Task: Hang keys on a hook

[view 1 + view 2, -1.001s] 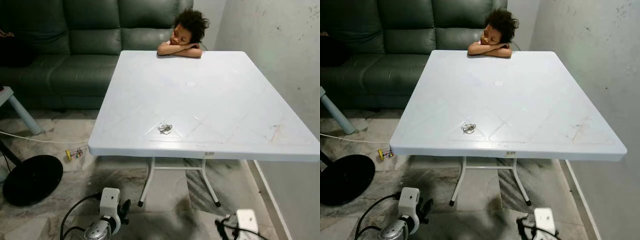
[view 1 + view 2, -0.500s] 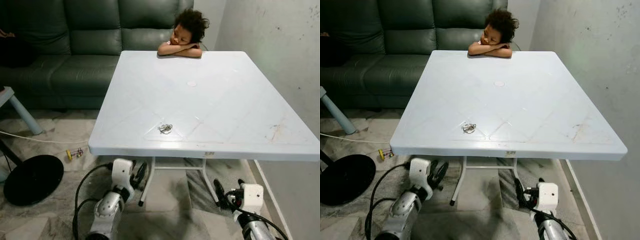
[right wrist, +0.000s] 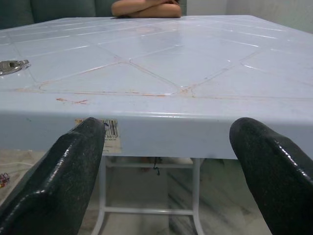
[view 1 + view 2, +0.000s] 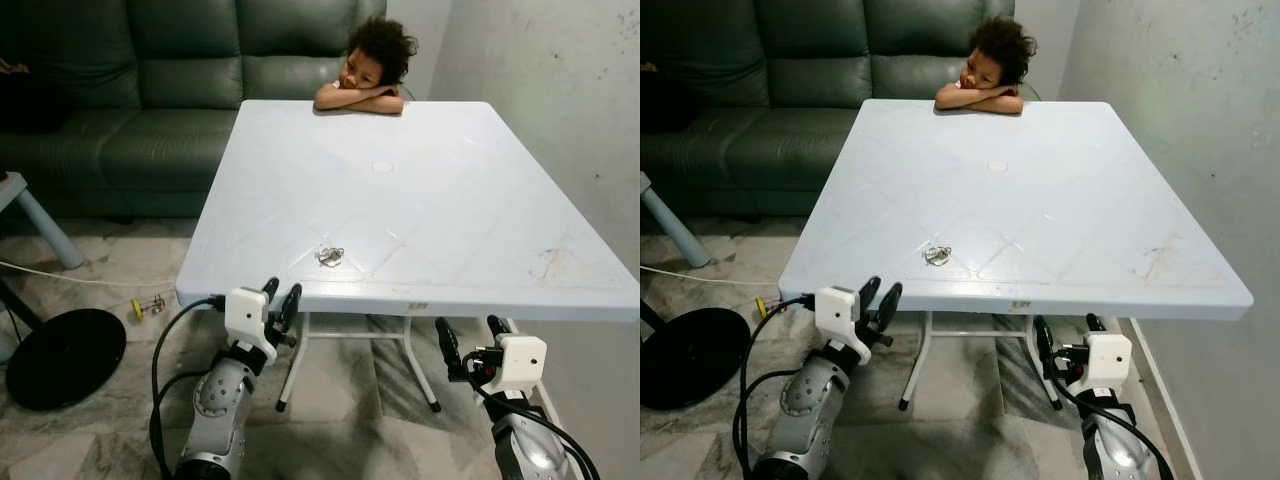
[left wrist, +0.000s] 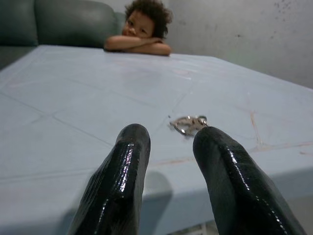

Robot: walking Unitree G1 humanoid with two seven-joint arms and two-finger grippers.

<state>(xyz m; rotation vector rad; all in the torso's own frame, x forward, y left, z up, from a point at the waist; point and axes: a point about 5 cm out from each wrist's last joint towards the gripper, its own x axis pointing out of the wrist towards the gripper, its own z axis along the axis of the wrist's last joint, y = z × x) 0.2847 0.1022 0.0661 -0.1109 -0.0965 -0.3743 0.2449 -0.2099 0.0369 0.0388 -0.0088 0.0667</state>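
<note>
A small bunch of silver keys [image 4: 331, 256] lies on the white table [image 4: 420, 180], close to its near edge; the left wrist view has the keys [image 5: 189, 123] just beyond the fingertips. My left gripper [image 4: 281, 297] is open, raised to the height of the table's front edge, slightly left of the keys and short of them. My right gripper [image 4: 469, 338] is open too, held level with the front edge towards the right. Its wrist view looks at the table's rim [image 3: 161, 128] with the keys [image 3: 12, 66] far off to one side.
A person [image 4: 368, 65] leans on folded arms at the table's far edge. A dark green sofa [image 4: 150, 90] stands behind on the left, a grey wall [image 4: 560, 110] runs along the right. A black round base [image 4: 62, 357] and a white cable [image 4: 70, 280] lie on the floor at left.
Both arms have risen from a little below the table top up to the table's front edge. The keys have stayed where they were.
</note>
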